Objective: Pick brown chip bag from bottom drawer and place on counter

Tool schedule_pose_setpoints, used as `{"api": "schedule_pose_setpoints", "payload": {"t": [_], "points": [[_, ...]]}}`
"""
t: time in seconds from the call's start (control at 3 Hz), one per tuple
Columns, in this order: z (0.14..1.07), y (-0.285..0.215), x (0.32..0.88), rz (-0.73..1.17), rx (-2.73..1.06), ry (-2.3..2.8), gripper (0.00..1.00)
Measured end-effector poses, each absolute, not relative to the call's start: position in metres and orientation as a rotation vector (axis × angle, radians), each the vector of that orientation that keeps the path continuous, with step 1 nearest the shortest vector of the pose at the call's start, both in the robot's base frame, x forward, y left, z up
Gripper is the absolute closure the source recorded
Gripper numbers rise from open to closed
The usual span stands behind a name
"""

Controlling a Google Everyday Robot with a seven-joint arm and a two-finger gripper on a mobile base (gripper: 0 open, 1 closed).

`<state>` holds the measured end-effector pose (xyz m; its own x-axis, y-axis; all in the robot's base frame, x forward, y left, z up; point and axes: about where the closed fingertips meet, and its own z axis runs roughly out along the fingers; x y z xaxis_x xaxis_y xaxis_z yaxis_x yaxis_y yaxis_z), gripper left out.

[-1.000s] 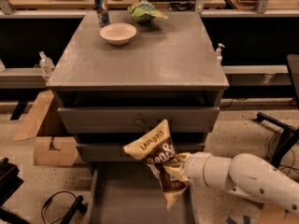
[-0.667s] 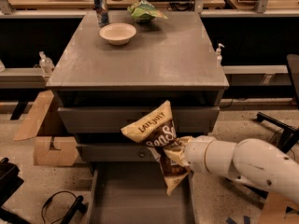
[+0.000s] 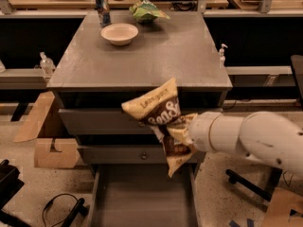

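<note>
The gripper (image 3: 183, 135) is clamped on the brown chip bag (image 3: 158, 109) near its crumpled middle, the jaws pinched tight enough to crease the foil. The bag hangs in the air in front of the 2 knob-fronted drawers, tilted, with its upper end just above the front edge of the counter (image 3: 156, 56) and its lower end pointing down toward the bottom drawer (image 3: 142, 197).

I judge the bag light, soft and slick, with brittle contents. A pinch across the gathered middle suits it; a hard squeeze would crush the chips (and the glossy film could slip under a loose one).

The bottom drawer stands pulled out, and its visible floor shows nothing lying in it. On the counter sit 1 pale bowl (image 3: 119, 33), apparently with nothing in it, a can (image 3: 102, 8) and a green bag (image 3: 146, 11), all well back from the front half.
</note>
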<state>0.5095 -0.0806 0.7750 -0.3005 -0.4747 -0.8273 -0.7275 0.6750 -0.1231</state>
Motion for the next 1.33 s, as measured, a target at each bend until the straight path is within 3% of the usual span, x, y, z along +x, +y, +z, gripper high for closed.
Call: {"api": "schedule_pose_setpoints", "payload": {"t": [0.67,1.33], "points": [[0.894,-0.086,0.529,0.177,-1.012,1.868,1.00],[0.986,-0.089,0.623,0.008,-1.162,1.894,1.00]]}}
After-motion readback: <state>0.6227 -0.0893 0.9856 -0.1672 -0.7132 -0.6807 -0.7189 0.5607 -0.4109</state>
